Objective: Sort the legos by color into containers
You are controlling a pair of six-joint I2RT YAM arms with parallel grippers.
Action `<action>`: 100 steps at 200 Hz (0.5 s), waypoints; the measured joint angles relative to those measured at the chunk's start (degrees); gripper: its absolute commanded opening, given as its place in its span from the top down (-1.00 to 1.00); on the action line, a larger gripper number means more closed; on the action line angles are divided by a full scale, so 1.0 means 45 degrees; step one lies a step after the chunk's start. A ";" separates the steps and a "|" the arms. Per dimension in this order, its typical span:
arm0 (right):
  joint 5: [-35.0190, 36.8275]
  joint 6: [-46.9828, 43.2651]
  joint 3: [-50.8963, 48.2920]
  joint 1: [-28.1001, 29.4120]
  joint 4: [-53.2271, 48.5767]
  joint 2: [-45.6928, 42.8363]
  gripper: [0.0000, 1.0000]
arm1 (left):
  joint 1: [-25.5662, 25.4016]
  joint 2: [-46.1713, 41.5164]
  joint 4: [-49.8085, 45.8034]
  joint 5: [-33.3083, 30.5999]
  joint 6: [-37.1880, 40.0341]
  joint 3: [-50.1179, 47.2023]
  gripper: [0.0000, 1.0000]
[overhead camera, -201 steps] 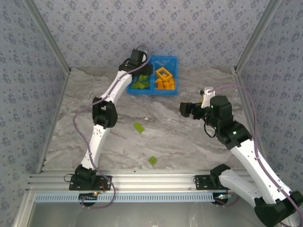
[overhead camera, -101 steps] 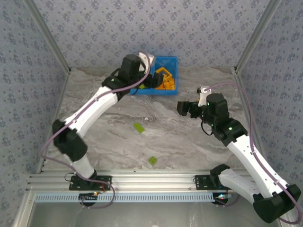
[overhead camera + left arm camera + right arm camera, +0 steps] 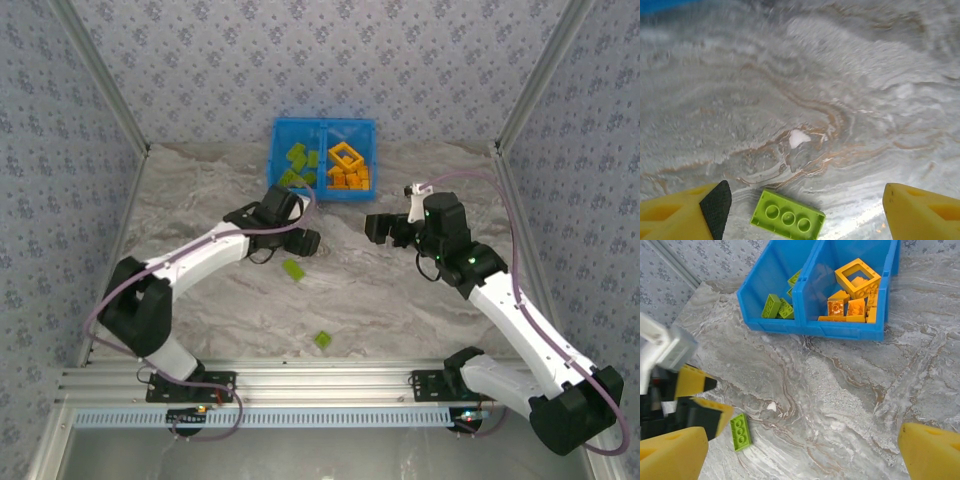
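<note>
mostly marbled tabletop (image 3: 400, 310), floral walls (image 3: 320, 60), blue bin (image 3: 840, 329)

Bin (image 3: 322, 121) at far table (image 3: 400, 300) edge; legos (image 3: 349, 179) in both compartments (image 3: 285, 135); two loose bricks (image 3: 293, 270) nearer front.
</note>
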 measured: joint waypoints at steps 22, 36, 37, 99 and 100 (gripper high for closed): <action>0.0005 0.0005 0.0000 0.0000 -0.0010 0.0000 -1.00 | 0.0049 0.0733 0.0267 -0.0160 -0.2079 -0.0651 -0.62; 0.0005 0.0005 0.0000 0.0000 -0.0015 0.0000 -1.00 | -0.0112 0.1214 0.0146 -0.0505 -0.3293 -0.0840 -0.58; 0.0005 0.0000 0.0000 0.0000 -0.0015 0.0000 -1.00 | -0.0136 0.1268 0.0121 -0.0549 -0.3415 -0.0840 -0.58; 0.0029 0.0000 0.0000 0.0000 -0.0117 -0.0233 -1.00 | -0.0894 0.2720 -0.1292 -0.2244 -0.7417 -0.0287 -0.27; 0.0029 0.0000 0.0000 0.0000 -0.0117 -0.0238 -1.00 | -0.0894 0.2730 -0.1307 -0.2244 -0.7475 -0.0272 -0.26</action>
